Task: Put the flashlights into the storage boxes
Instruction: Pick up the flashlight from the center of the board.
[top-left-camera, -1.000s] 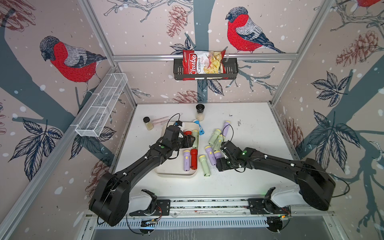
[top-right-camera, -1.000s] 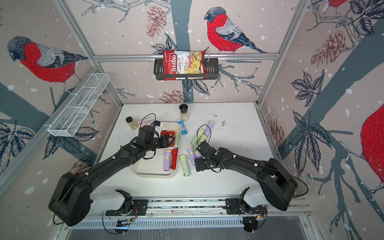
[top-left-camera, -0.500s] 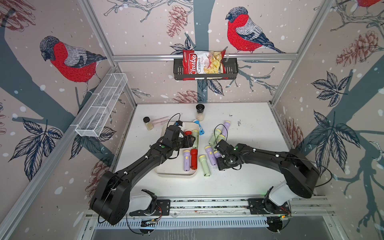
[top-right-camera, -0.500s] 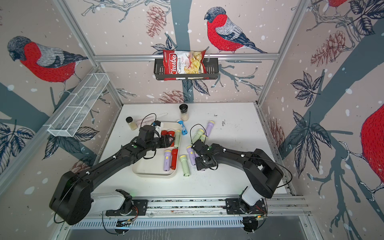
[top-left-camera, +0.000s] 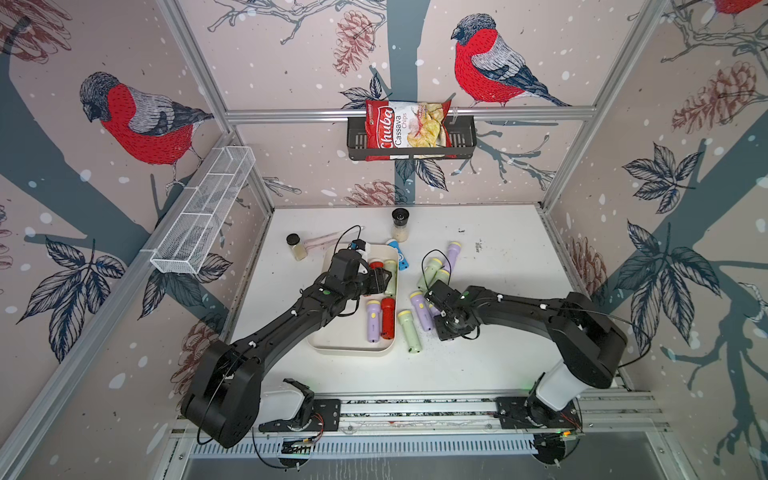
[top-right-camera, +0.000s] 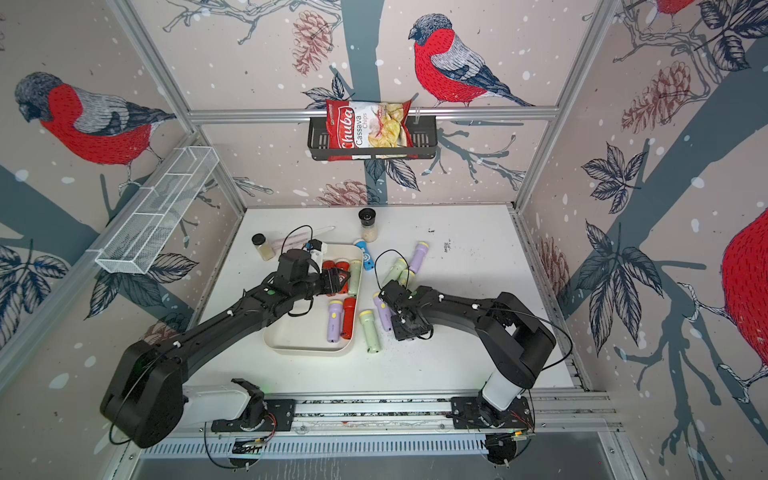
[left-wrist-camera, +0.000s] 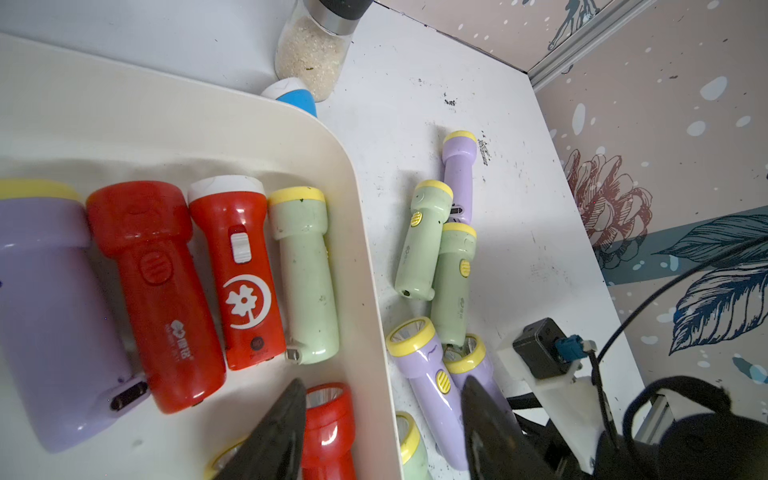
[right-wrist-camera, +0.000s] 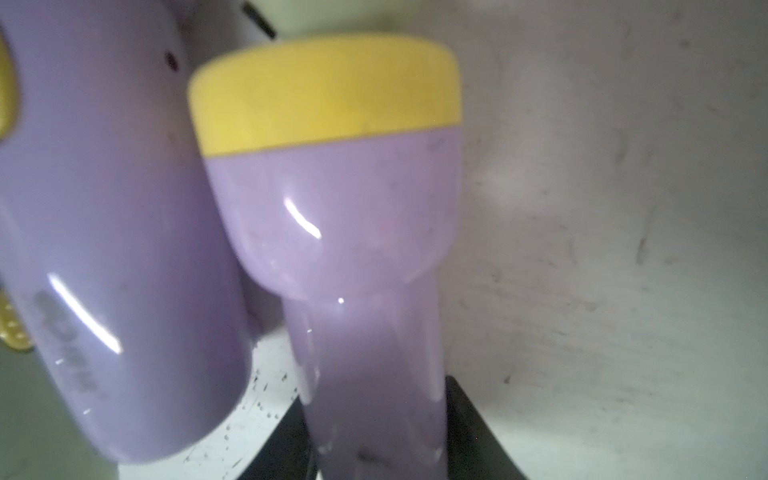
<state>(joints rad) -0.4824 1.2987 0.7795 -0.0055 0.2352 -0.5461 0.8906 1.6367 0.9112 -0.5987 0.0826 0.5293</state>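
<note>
right gripper (right-wrist-camera: 376, 390) clamping 1 lilac flashlight (right-wrist-camera: 332, 208) by its handle, left gripper (left-wrist-camera: 383, 382) hovering, jaws apart and empty, over the cream tray (left-wrist-camera: 363, 232) rim

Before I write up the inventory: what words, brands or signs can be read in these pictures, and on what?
"Chuba Cassava Chips": chip bag in the black basket.
White flower-and-crescent sign, no words: red torch in the tray.
Small print on the second red torch and a green torch: too small to read.

place: robot test cell | signs: aluminium frame (top-left-camera: 291, 115), bird-print wall panels (top-left-camera: 141, 124), arm-mounting rail (top-left-camera: 415, 409)
</note>
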